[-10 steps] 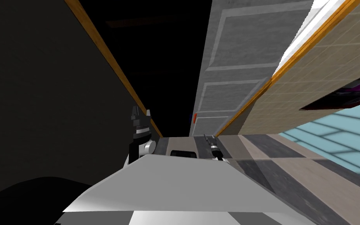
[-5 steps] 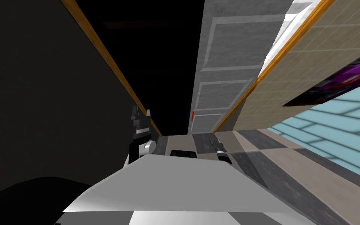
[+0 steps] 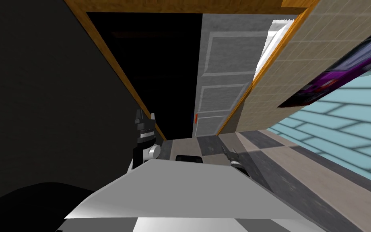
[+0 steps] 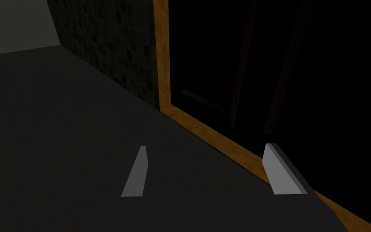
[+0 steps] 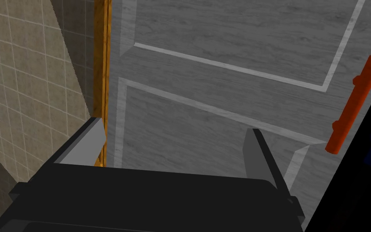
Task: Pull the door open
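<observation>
Grey panelled door (image 3: 221,76) partly open in wooden frame (image 3: 180,5): pull judged done, so right tool (image 5: 176,128) spread, empty, short of orange handle (image 5: 353,108); left tool (image 4: 206,146) spread, empty, idle beside frame.

I can read no words, numbers or signs; the purple picture (image 3: 337,74) on the tiled wall (image 3: 301,52) is too skewed to make out.

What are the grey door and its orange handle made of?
The door looks like grey-stained wood: grain streaks run across its panels. The handle is smooth, plain orange, maybe plastic or painted metal; hard to tell.
</observation>
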{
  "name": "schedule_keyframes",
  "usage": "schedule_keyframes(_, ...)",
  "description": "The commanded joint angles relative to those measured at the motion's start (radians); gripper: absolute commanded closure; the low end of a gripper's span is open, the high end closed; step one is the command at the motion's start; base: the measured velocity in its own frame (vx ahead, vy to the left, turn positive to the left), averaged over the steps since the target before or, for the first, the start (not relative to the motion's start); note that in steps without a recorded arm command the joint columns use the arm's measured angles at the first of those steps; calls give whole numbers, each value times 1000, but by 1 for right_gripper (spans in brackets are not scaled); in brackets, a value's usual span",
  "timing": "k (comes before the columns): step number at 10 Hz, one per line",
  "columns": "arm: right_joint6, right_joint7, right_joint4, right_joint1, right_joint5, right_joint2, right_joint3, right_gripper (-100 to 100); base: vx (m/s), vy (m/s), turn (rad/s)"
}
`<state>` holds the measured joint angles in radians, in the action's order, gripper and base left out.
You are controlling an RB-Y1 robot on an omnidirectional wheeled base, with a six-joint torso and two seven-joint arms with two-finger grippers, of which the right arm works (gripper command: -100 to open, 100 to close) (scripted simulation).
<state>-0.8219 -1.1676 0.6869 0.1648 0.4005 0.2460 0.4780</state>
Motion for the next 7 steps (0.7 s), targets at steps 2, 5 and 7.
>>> schedule_keyframes(2,15,6,23,17,-21,11,-8,-100,51,22,40)
schedule_keyframes(5,12,3,25,-2,-29,4,-24,-100,176,46,66)
schedule_keyframes(7,9,2,28,-23,-32,-6,-39,-100,183,30,113)
